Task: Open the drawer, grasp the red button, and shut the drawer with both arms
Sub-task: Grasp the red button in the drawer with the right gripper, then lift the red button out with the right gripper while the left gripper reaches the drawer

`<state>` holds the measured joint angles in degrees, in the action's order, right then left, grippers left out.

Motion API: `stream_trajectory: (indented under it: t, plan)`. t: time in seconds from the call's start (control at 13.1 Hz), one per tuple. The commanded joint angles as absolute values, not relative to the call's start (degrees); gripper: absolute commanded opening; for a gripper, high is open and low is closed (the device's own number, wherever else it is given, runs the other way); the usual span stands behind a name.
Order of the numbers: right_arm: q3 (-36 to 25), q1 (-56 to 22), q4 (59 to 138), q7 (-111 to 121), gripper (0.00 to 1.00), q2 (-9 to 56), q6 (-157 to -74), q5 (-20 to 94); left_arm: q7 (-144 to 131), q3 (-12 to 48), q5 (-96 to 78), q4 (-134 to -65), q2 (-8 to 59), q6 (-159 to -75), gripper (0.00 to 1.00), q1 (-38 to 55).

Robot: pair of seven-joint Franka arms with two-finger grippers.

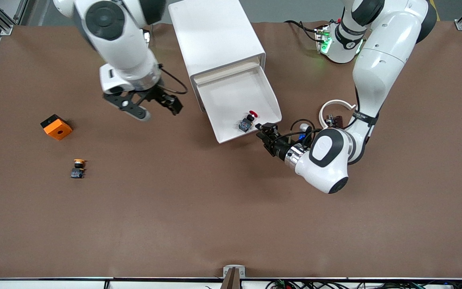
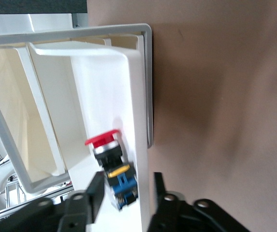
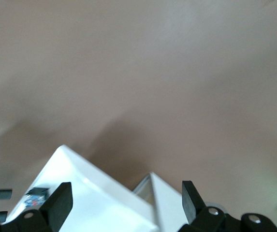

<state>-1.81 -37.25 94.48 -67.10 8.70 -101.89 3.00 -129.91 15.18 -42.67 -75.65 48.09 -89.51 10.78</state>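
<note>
Writing: a black band on the left arm's forearm carries white lettering, too small to read with confidence; no other legible marking is found.

The drawer (image 1: 237, 102) stands pulled out of the white cabinet (image 1: 215, 36) toward the front camera, angled a little toward the left arm's end of the table. The red button (image 1: 248, 121) lies on its side on the drawer floor, close against the drawer's front edge, near the middle of that edge. Its long axis runs diagonally to the drawer's side walls: the red cap points back toward the cabinet, the black-and-blue body toward the drawer's front edge.

The left gripper (image 1: 264, 133) sits at the drawer's front edge, just beside the button, level with the rim. In the left wrist view its fingers (image 2: 95, 192) stand partly apart, one on each side of the drawer wall, with the button's blue base (image 2: 122, 186) between them; contact with the button cannot be confirmed.

The right gripper (image 1: 157, 107) hangs over bare table beside the cabinet, toward the right arm's end, jaws spread wide and empty.

Open room: the brown table (image 1: 231, 208) lies free nearer the camera than the drawer. An orange cube (image 1: 56, 127) and a yellow-capped button (image 1: 78, 168) rest well apart from the drawer, toward the right arm's end.
</note>
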Motion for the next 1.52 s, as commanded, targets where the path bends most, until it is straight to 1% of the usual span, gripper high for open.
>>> stream_trajectory:
  t: [0.0,0.23,0.38,0.53,0.76,0.99,1.07,1.3,1.45]
  plan:
    - [-2.6,-42.5,93.8,-76.2,1.00,12.7,-107.2,3.3,-129.4,15.2,-42.9,-72.3,48.3,-89.1,1.00,10.4]
    - [-2.7,-47.3,93.3,-82.5,1.00,17.5,-113.9,3.2,-126.9,14.8,-39.1,-70.1,48.0,-88.9,1.00,9.0]
    - [-2.6,-48.9,91.7,-85.8,1.00,21.5,-117.0,3.1,-121.0,14.7,-34.6,-69.5,46.1,-88.9,1.00,8.8]
    - [-2.7,-49.9,86.2,-88.8,1.00,27.0,-117.1,3.0,-116.0,14.6,-30.6,-69.3,44.4,-88.9,1.00,7.6]
    - [-2.7,-51.2,81.6,-88.0,1.00,32.6,-117.2,2.3,-112.9,14.6,-16.7,-69.1,41.7,-89.5,1.00,6.9]
    - [-2.7,-51.8,80.9,-85.3,1.00,34.3,-119.2,1.8,-106.9,14.8,-0.8,-69.2,38.5,-89.7,1.00,7.6]
    - [-2.7,-51.8,80.9,-85.2,1.00,34.6,-119.3,1.8,-105.1,15.1,2.2,-69.3,37.5,-89.6,1.00,7.6]
    - [-2.7,-52.0,80.8,-85.8,1.00,35.8,-121.5,1.8,-97.3,15.2,5.6,-69.3,34.0,-89.6,1.00,7.5]
    - [-2.7,-52.4,80.8,-85.6,1.00,36.3,-123.0,1.8,-85.0,15.3,5.4,-69.5,30.5,-89.6,1.00,6.6]
